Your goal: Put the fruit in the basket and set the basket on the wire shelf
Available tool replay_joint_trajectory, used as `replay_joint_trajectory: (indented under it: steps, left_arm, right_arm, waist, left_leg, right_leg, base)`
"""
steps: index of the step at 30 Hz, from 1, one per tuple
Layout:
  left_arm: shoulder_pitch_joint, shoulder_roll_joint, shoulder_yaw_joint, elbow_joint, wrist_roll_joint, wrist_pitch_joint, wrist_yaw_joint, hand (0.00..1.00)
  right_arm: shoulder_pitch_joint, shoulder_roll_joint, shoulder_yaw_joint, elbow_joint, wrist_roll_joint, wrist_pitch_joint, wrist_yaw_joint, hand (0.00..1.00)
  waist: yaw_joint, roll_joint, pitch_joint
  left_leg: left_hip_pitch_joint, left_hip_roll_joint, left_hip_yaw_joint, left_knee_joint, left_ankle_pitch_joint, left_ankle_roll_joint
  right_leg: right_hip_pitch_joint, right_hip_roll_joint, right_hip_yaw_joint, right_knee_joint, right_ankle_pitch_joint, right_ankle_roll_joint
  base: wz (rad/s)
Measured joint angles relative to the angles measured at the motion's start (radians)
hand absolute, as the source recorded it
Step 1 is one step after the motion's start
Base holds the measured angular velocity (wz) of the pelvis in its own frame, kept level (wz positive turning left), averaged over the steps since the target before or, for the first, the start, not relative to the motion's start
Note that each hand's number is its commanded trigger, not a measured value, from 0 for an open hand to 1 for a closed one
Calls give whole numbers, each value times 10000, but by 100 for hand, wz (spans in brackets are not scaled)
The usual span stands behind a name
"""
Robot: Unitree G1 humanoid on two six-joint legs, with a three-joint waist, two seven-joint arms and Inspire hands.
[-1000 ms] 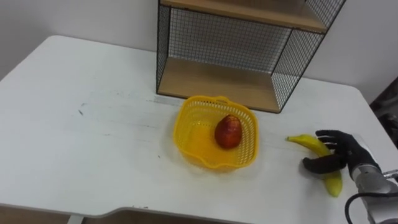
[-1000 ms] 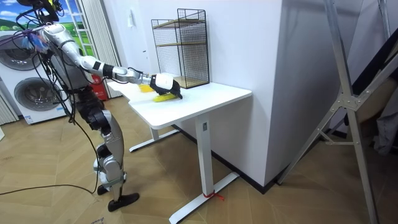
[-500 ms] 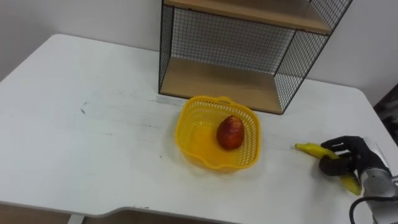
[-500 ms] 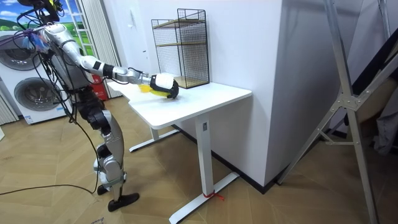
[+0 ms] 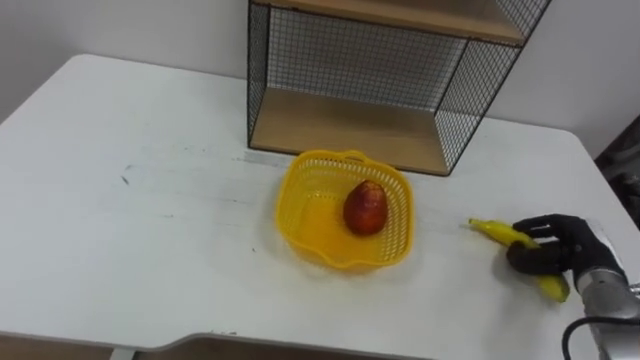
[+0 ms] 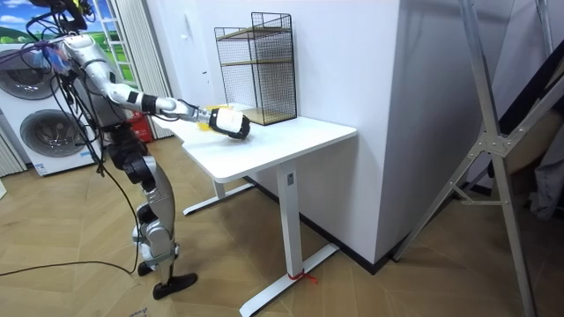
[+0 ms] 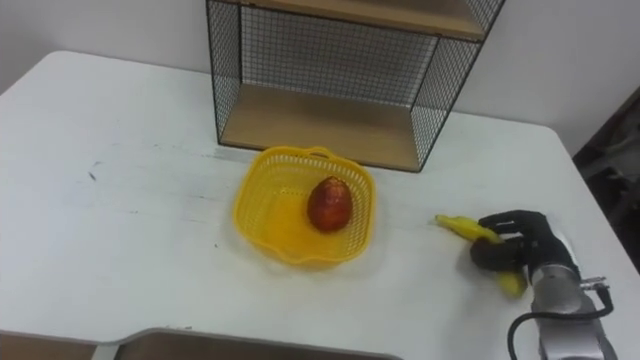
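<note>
Across the left eye view lies a white table point(image 5: 120, 230). A yellow basket point(image 5: 284, 207) sits near its middle, just in front of the wire shelf point(image 5: 340, 125), which stands at the table's far edge. A red fruit point(image 5: 366, 208) lies inside the basket, toward its right side. The right hand point(image 5: 552, 252) is well right of the basket, close to the table's right edge. Its dark fingers point(image 5: 535, 224) are curled round a banana point(image 5: 495, 232), with the thumb closed beneath. One yellow end sticks out toward the basket and the other pokes out below the hand. I cannot tell whether the banana rests on the table or is just clear of it.

From the room view, the robot stands on a wooden floor at the table's end, on the room view's left. Its right arm is stretched out over the tabletop point(image 6: 291, 141). The right hand point(image 6: 231, 123) is above the table, in front of the tall wire shelf point(image 6: 260, 66). A washing machine point(image 6: 35, 132) stands behind the robot.

Over in the right eye view the layout is the same. The red fruit point(image 7: 329, 203) lies in the basket point(image 7: 245, 203) before the shelf point(image 7: 310, 120). The banana point(image 7: 457, 227) is in the closed right hand point(image 7: 512, 252), apart from the basket on its right.
</note>
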Motion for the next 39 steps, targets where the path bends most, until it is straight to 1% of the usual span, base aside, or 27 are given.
replay_joint_trajectory:
  steps: [1, 2, 3, 4, 5, 6, 7, 8, 9, 11, 12, 14, 15, 16, 17, 19, 20, 22, 23, 25, 27, 30, 36, 39]
  left_arm:
    - [38, -56, -12, -78, 10, -2, 0, 0]
    - [108, -114, -26, -140, 17, -3, 0, 0]
    - [105, -126, -68, -157, 11, -10, 0, 0]
    - [87, -139, -132, -187, 11, -41, 1, 0]
    - [80, -154, -143, -199, 17, -122, 2, 0]
    - [98, -160, -145, -198, 15, -160, 2, 0]
    - [130, -168, -145, -189, 14, -190, 3, 0]
    - [135, -174, -142, -180, 16, -190, 3, 0]
    - [137, -185, -142, -180, 16, -189, 3, 0]
    - [227, -347, -66, -186, 17, -132, 6, 0]
    - [252, -399, -55, -186, 16, -104, 6, 0]
    - [323, -581, -53, -188, 16, 22, 6, 0]
    - [341, -619, -54, -188, 16, 32, 6, 0]
    - [361, -686, -54, -188, 16, 56, 6, 0]
    - [373, -737, -64, -187, 16, 84, 6, 0]
    - [379, -761, -123, -185, 12, 88, 6, 0]
    - [380, -775, -135, -185, 12, 95, 6, 0]
    - [406, -785, -188, -185, 9, 151, 6, 0]
    - [418, -777, -285, -187, 11, 230, 6, 0]
    - [430, -776, -358, -187, 10, 278, 6, 0]
    - [435, -779, -361, -188, 5, 283, 5, 0]
    - [459, -796, -380, -190, -45, 281, 4, 0]
    - [390, -836, -499, -191, -68, 203, 5, 0]
    - [397, -837, -505, -201, -71, 177, 5, 0]
  right_arm:
    - [265, 225, 2, -694, 710, 120, 103, 100]
    - [478, 533, 25, -1330, 1315, 109, 179, 100]
    - [559, 635, 122, -1580, 1706, 103, 179, 100]
    - [609, 782, 369, -1854, 2797, 105, 228, 100]
    - [741, 1034, 403, -2282, 3728, 115, 316, 100]
    - [817, 1141, 456, -2561, 4166, 114, 335, 100]
    - [913, 1216, 652, -3002, 4953, 112, 394, 100]
    - [907, 1255, 781, -3274, 5555, 104, 457, 100]
    - [902, 1279, 796, -3363, 5818, 98, 481, 100]
    - [905, 1367, 823, -3662, 6692, 96, 497, 100]
    - [905, 1377, 823, -3723, 6877, 96, 501, 100]
    - [911, 1407, 822, -3992, 7769, 97, 486, 100]
    - [911, 1414, 822, -4069, 8025, 97, 495, 100]
    - [912, 1420, 822, -4231, 8470, 97, 507, 100]
    - [908, 1426, 822, -4352, 8818, 93, 539, 100]
    - [904, 1444, 822, -4370, 9419, 81, 618, 100]
    - [905, 1471, 822, -4370, 9711, 81, 620, 100]
    - [907, 1504, 822, -4370, 10104, 81, 620, 100]
    - [904, 1520, 822, -4373, 10357, 81, 621, 100]
    - [901, 1522, 821, -4375, 10655, 81, 621, 100]
    - [893, 1531, 821, -4380, 10934, 81, 621, 100]
    - [867, 1531, 817, -4561, 10920, 81, 598, 100]
    - [868, 1482, 988, -5670, 10028, -33, 721, 100]
    - [860, 1455, 1121, -5877, 9024, -96, 948, 100]
  waist:
    - [3, 58, -21]
    - [-29, 157, 16]
    - [-33, 140, 3]
    - [-42, 195, 30]
    - [-29, 238, 47]
    - [-28, 257, 43]
    - [-31, 277, 39]
    - [-23, 278, 41]
    - [-11, 266, 34]
    - [-14, 284, 25]
    - [-17, 286, 23]
    - [-38, 294, 21]
    - [-38, 310, 19]
    - [-37, 356, 9]
    - [-37, 396, -20]
    - [-37, 449, -50]
    - [-39, 473, -49]
    - [-60, 497, -41]
    - [-52, 494, -40]
    - [-38, 475, -38]
    - [-59, 455, -47]
    - [-35, 449, -53]
    - [-35, 444, -54]
    - [-20, 421, -59]
  left_leg:
    - [10, 15, 93, -23, 0, 0]
    - [1, 19, 143, -24, 0, 0]
    - [-5, 19, 169, -23, 0, 0]
    - [-34, 17, 180, -54, 0, 0]
    - [-60, 14, 178, -46, 0, 1]
    - [-70, 14, 174, -38, 1, 1]
    - [-74, 14, 167, -24, 1, 1]
    - [-83, 15, 162, -24, 1, 1]
    - [-86, 15, 159, -21, 1, 1]
    - [-114, 4, 107, 25, 1, 2]
    - [-127, 1, 102, 39, 1, 2]
    - [-175, -16, 74, 109, 1, 2]
    - [-175, -16, 74, 109, 1, 2]
    - [-175, -16, 73, 108, 1, 2]
    - [-171, -13, 76, 109, 1, 2]
    - [-171, -4, 79, 121, 1, 2]
    - [-173, -2, 80, 132, 1, 1]
    - [-188, -2, 83, 153, 1, 1]
    - [-208, -5, 85, 127, 0, 1]
    - [-232, -10, 85, 120, -1, 0]
    - [-235, -15, 84, 120, -1, 0]
    - [-235, -21, 85, 115, 1, 2]
    - [-339, -14, 89, 115, 3, 5]
    - [-332, -13, 84, 114, 3, 5]
  right_leg:
    - [-35, 20, 54, 3, 0, 0]
    - [-68, 22, 69, 5, 0, 0]
    - [-88, 19, 74, 7, 0, 0]
    - [-133, 18, 96, 11, 0, 0]
    - [-159, 14, 85, 8, 0, 1]
    - [-166, 11, 76, 5, -1, 2]
    - [-170, 9, 63, -3, -3, 5]
    - [-170, 10, 57, -12, -4, 6]
    - [-168, 10, 55, -13, -4, 6]
    - [-140, -15, 46, -21, -6, 10]
    - [-140, -21, 41, -22, -6, 10]
    - [-142, -44, 16, -31, -7, 11]
    - [-142, -45, 15, -31, -7, 12]
    - [-142, -44, 13, -31, -8, 12]
    - [-139, -40, 13, -29, -8, 13]
    - [-138, -33, 12, -16, -7, 12]
    - [-136, -30, 12, -12, -7, 12]
    - [-136, -32, 11, -3, -7, 12]
    - [-141, -35, 13, -5, -8, 12]
    - [-160, -36, 18, -16, -11, 17]
    - [-170, -36, 23, -18, -10, 17]
    - [-198, -27, 43, -19, -10, 16]
    - [-336, -21, 51, -22, -10, 17]
    - [-318, -26, 16, -26, -10, 17]
  base:
    - [-18]
    - [-17]
    - [-9]
    - [0]
    - [0]
    - [3]
    - [3]
    - [3]
    - [5]
    - [10]
    - [8]
    - [5]
    - [0]
    - [0]
    - [0]
    - [0]
    - [0]
    - [0]
    - [0]
    - [0]
    - [0]
    - [0]
    - [0]
    - [0]
